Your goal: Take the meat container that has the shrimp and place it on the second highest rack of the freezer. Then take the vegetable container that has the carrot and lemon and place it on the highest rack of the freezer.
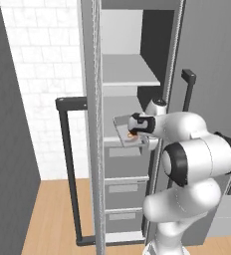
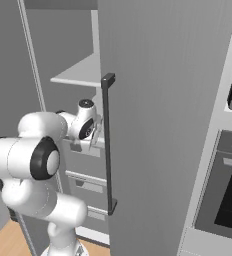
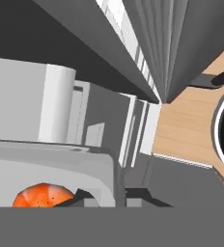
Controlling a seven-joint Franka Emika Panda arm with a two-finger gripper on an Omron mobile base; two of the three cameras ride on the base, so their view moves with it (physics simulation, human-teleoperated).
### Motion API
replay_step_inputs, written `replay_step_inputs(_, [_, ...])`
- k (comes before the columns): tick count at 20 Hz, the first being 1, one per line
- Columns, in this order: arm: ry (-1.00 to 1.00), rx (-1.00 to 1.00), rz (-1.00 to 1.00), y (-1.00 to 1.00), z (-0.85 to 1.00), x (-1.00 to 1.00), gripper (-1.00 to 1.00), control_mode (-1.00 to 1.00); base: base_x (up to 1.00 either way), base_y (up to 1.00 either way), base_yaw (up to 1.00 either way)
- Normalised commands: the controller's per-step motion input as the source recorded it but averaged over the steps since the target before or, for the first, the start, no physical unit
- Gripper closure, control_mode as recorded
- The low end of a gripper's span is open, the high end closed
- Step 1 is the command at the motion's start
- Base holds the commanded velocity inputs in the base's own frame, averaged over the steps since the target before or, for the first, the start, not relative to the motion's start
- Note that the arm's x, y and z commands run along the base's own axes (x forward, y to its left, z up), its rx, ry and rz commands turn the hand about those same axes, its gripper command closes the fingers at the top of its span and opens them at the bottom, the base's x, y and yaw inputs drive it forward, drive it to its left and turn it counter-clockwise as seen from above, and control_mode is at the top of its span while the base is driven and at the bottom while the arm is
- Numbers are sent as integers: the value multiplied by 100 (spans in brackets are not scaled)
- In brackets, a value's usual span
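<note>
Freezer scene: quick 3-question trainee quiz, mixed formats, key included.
1. True or false: the small clear shallow tub with the curled orange shrimp lies flat on the wood floor.
2. Where is that tub? A) at the end effector, by the lower pale-grey shelf plate B) on the upper pale-grey shelf plate C) in a grey drawer
3. Fill in: the tall narrow grey freezer's door stands ____.

Key: 1 false; 2 A; 3 open
</note>
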Motion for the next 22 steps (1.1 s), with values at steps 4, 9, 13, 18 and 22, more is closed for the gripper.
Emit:
replay_step_inputs(4, [4, -4, 0, 0, -41, 22, 100, -100, 0, 0, 0])
replay_step_inputs(9, [3, -4, 0, 0, -25, 21, 100, -100, 0, 0, 0])
replay_step_inputs(13, [0, 0, 0, 0, 31, 24, 100, -100, 0, 0, 0])
replay_step_inputs(18, [0, 1, 0, 0, 55, 17, 100, -100, 0, 0, 0])
replay_step_inputs(22, [0, 0, -2, 0, 13, 32, 100, -100, 0, 0, 0])
